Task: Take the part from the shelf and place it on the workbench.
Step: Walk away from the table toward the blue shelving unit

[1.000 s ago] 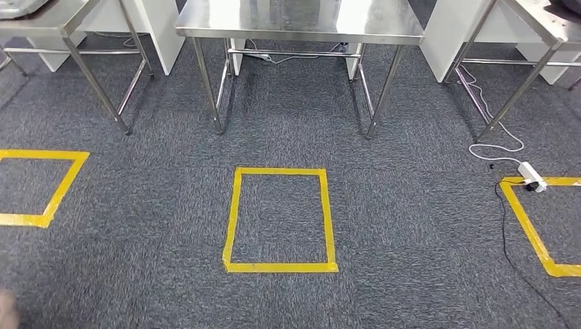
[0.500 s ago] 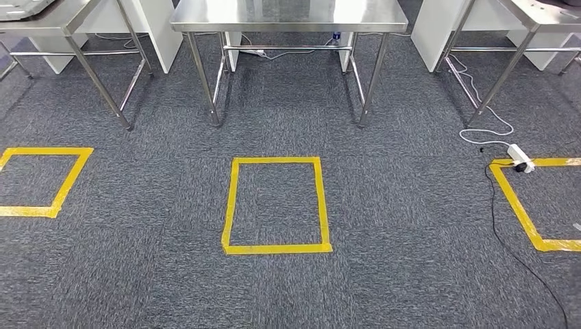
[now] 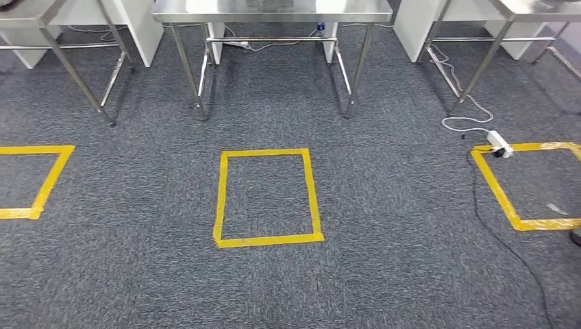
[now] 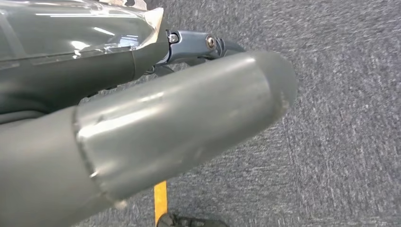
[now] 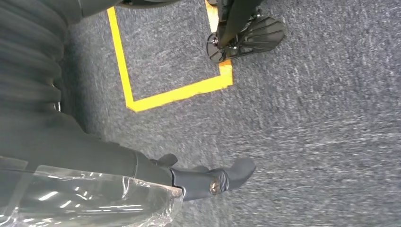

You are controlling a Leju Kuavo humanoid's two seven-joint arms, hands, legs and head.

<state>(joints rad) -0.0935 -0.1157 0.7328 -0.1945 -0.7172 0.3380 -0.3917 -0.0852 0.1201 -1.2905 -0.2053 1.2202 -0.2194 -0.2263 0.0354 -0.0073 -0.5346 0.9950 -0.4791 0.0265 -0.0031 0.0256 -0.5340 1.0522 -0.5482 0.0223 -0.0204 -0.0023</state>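
Since a second ago the whole head view has slid: the tables and the yellow tape squares sit higher and further left, so the camera, not the furniture, has moved, and I judge the robot is walking or turning across the dark grey carpet floor (image 3: pixel 384 205). From left to right, a yellow tape square (image 3: pixel 27 179) is cut by the frame edge, with a stainless steel table (image 3: pixel 41 10) at the upper corner; a complete yellow tape rectangle (image 3: pixel 266 197) lies in the middle, in front of the central stainless steel table (image 3: pixel 274 9); further right are a white power strip with its white cable (image 3: pixel 499 142), a black cable (image 3: pixel 510 240) trailing across the carpet, another yellow tape square (image 3: pixel 531 185) and a third steel table (image 3: pixel 541 7). Each wrist view looks down at the carpet. The left robot hand (image 4: pixel 142 123) fills its view with a thick grey thumb and a clear film-wrapped cover; whether its fingers are apart or closed I cannot tell. The right robot hand (image 5: pixel 198 177) shows dark fingers stretched out over the carpet, with nothing visibly in them, though the grasp is not clear enough to call. The part cannot be made out, nor a shelf, so where the part is stays unknown; pickup and placing both seem undone. No brand, label or writing is legible.
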